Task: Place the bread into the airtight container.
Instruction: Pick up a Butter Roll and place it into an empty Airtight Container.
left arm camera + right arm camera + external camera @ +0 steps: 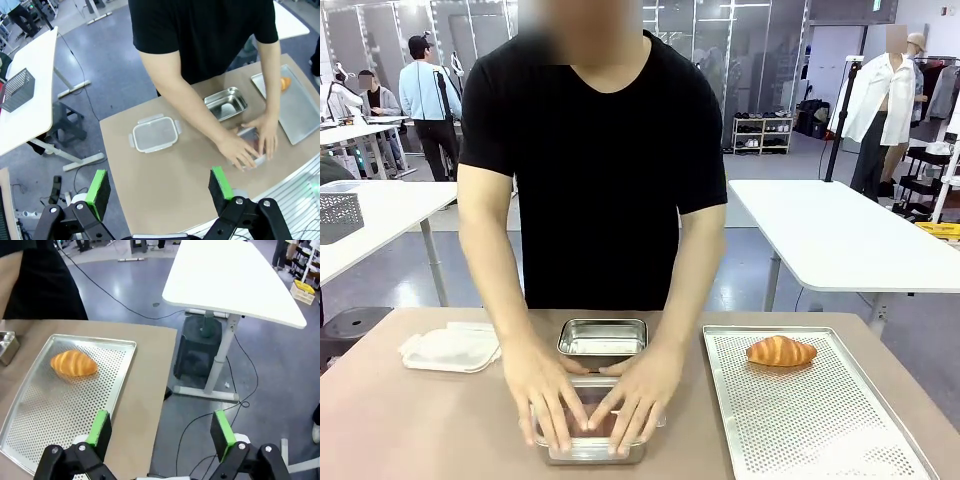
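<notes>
Golden bread [780,350] lies on the perforated tray [820,440] at the robot's right. Its long axis runs across the table, with the tapered ends pointing left and right. Pick-up seems not yet begun: left gripper [159,187] and right gripper [161,432] hang spread and empty, while the person's hands [548,390] press on a lidded container [592,452]. The next move probably calls for the right gripper to pinch the bread across its short axis and carry it to the open steel container [603,338].

The bread [73,364] lies on the perforated tray [45,415], beyond the spread fingers of the right end effector [160,421].
</notes>
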